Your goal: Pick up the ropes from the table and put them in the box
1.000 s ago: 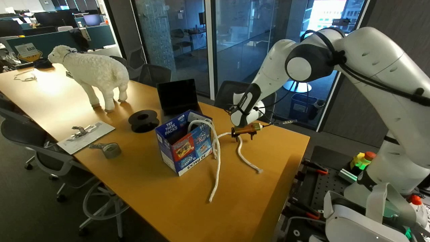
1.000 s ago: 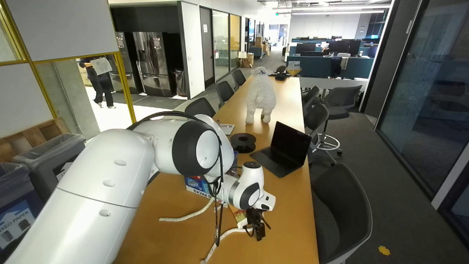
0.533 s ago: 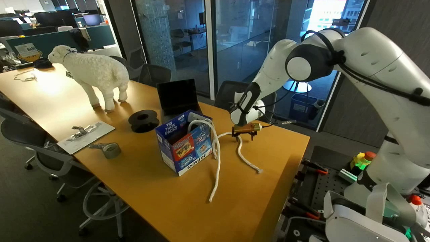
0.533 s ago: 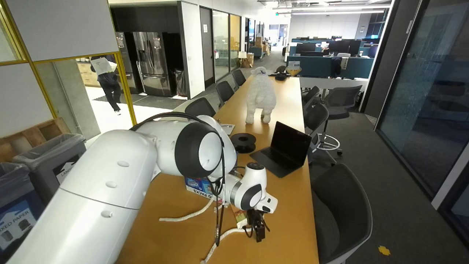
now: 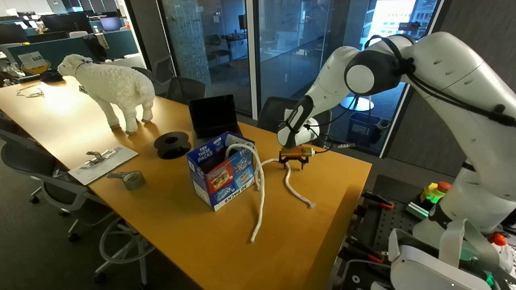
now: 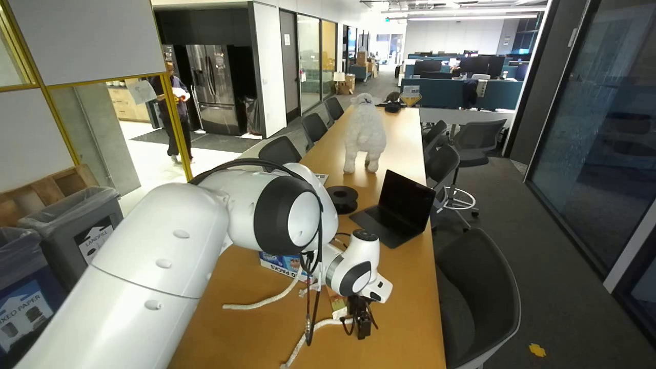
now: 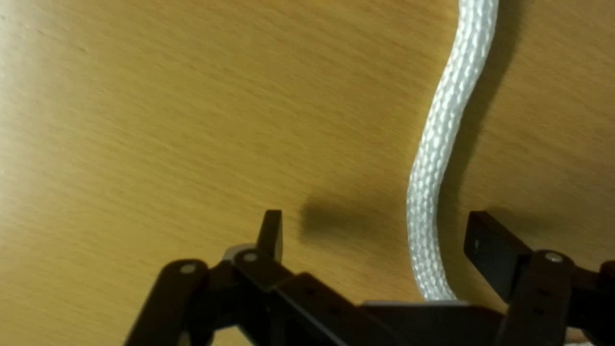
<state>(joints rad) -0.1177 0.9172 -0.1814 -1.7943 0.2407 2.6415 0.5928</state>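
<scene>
A white rope (image 5: 296,192) lies curved on the orange-brown table (image 5: 298,245); it also shows in an exterior view (image 6: 312,330). Another white rope (image 5: 263,197) hangs over the rim of the blue box (image 5: 219,181), one end inside, the other on the table. The box is partly hidden by the arm in an exterior view (image 6: 279,262). My gripper (image 5: 294,166) is open just above the table, beside the box. In the wrist view the rope (image 7: 427,192) runs between the open fingers of the gripper (image 7: 375,218), nearer the right finger, not gripped.
An open black laptop (image 5: 213,117) and a black spool (image 5: 172,145) stand behind the box. A tape roll (image 5: 134,180) and a flat sheet (image 5: 103,164) lie near the table's edge. A white toy sheep (image 5: 117,88) stands farther along the table.
My gripper has sunk slightly and shifted a little, still open. The ropes and box have not moved. A person in the background has walked to the right.
</scene>
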